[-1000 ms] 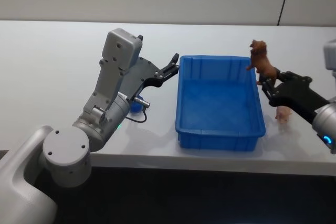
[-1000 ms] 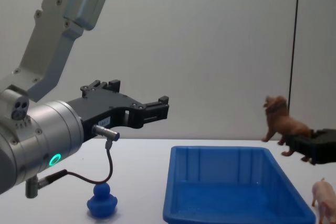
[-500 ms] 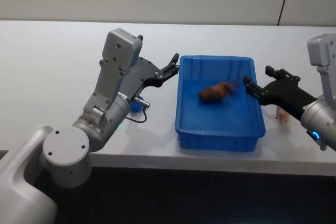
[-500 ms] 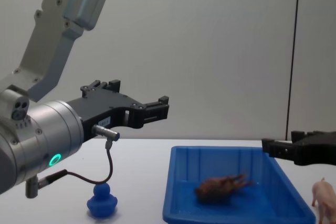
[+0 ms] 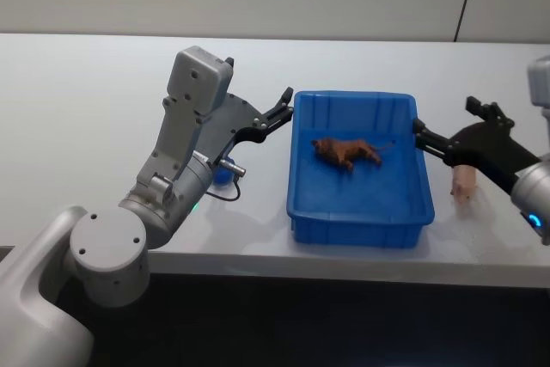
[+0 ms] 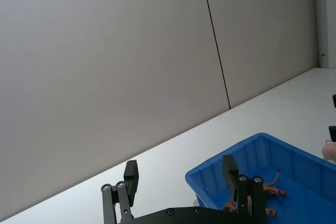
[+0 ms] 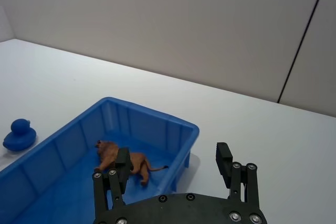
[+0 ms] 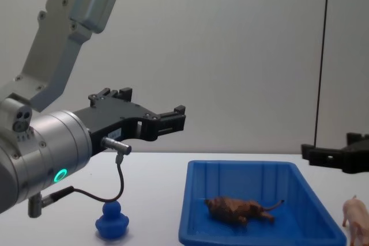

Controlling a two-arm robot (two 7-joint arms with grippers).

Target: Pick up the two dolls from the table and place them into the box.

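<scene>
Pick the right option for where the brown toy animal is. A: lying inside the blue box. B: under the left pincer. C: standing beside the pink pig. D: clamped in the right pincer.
A: the brown toy animal lies on the floor of the blue box; the right pincer is open and empty by its right wall, the left pincer open by its left rim.

The box [image 5: 359, 229] was bright blue and plain; the toy animal [image 5: 346, 152] in it was brown. At the right edge the pig [image 5: 463, 182] was pale pink. The duck [image 8: 112, 221], lower left in the chest view, was solid blue, and the table [image 5: 77, 92] white.
</scene>
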